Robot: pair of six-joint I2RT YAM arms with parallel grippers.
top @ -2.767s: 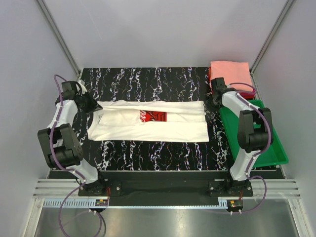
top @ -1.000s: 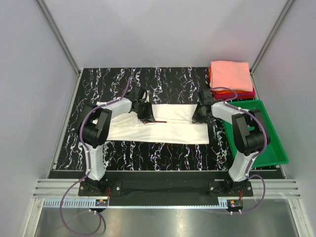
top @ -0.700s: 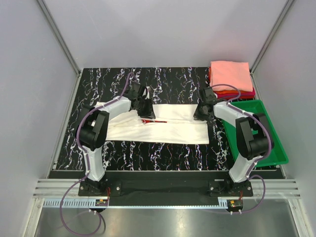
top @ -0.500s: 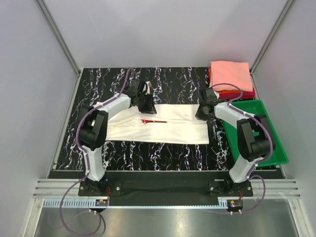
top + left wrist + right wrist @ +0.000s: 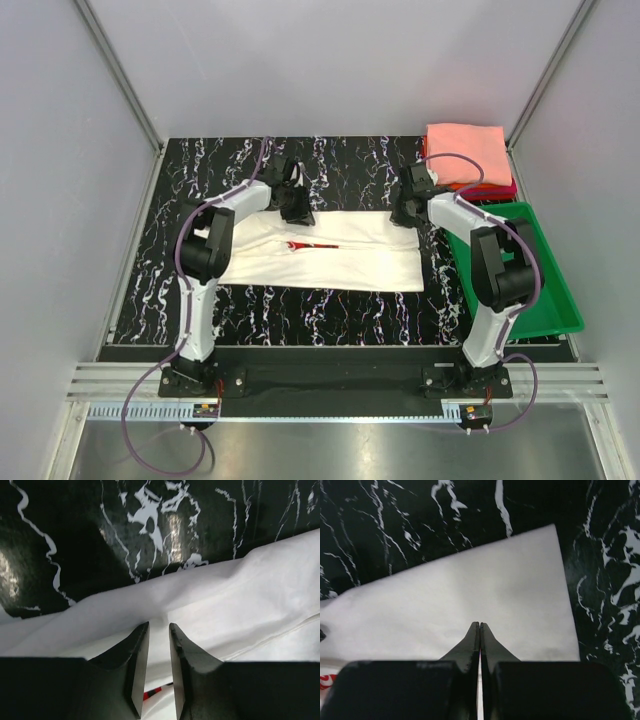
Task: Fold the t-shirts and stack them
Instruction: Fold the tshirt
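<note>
Table (image 5: 330,160): black marble-patterned top with white veins and pale panels rising behind and to both sides. Both arms reach across it from the near edge.

Cream-white t-shirt (image 5: 340,262): lies flat across the middle of the table as a long band running left to right, its layers doubled over lengthwise. The right end is square-cut. The left end tapers and looks rumpled. It sits just left of the green tray and apart from the folded stack.

Green tray (image 5: 553,298): on the right side of the table, its long side running near to far. The right arm's upper links pass over it.

Folded stack (image 5: 465,152): in the far right corner, just beyond the tray. A salmon-pink tee is on top, with orange and red edges showing beneath along the near side. A purple cable from the right arm arcs over that near edge.

Left gripper (image 5: 297,212): at the shirt's far edge, left of centre, low over the cloth. In the wrist view its fingers (image 5: 134,652) stand a narrow slit apart. White fabric shows through that slit, but they are not clamped on a fold of the cream-white t-shirt.

Right gripper (image 5: 404,212): at the shirt's far right corner. Its fingers (image 5: 469,642) are pressed tight together with no gap, tips over smooth white cloth. Whether any fabric is caught between them cannot be told.

Red print (image 5: 312,244): only a thin sliver shows, peeking from the fold line left of the shirt's middle.
</note>
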